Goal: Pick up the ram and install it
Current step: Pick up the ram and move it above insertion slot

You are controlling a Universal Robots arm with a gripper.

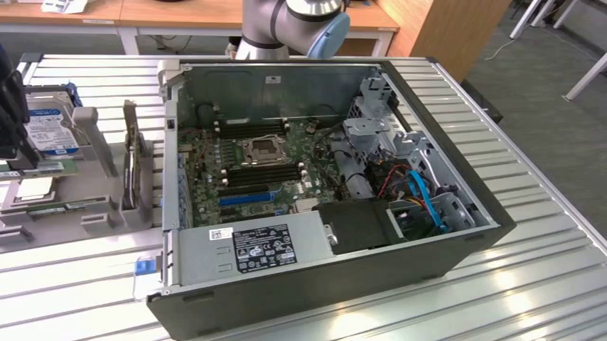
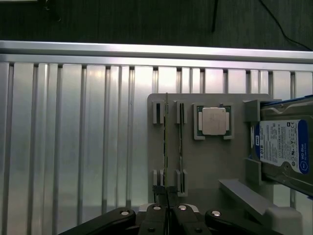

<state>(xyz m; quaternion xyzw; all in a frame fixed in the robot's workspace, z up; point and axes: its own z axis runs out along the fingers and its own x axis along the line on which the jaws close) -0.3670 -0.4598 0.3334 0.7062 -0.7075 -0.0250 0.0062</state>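
Two ram sticks are on edge, one of them in slots of a grey holder plate (image 2: 210, 166). The ram (image 2: 167, 142) closer to the plate's edge runs straight into my gripper (image 2: 167, 203), whose fingers are shut on its near end while it hangs above its slots. The second stick (image 2: 181, 147) stands just beside it. In the exterior view a green ram stick (image 1: 62, 207) is held above the holder at the exterior view's left, where the dark wrist (image 1: 10, 106) hangs. The open computer case (image 1: 332, 284) shows the motherboard's black memory slots (image 1: 256, 174) beside the processor socket (image 1: 261, 150).
On the holder a square silver processor chip (image 2: 214, 120) sits by the sticks, and a blue-and-silver hard drive (image 2: 283, 147) leans in a bracket. A card (image 1: 133, 163) stands upright between holder and case. Ribbed metal table (image 2: 73, 147) stretches around; cables and drive cages (image 1: 399, 156) crowd the case.
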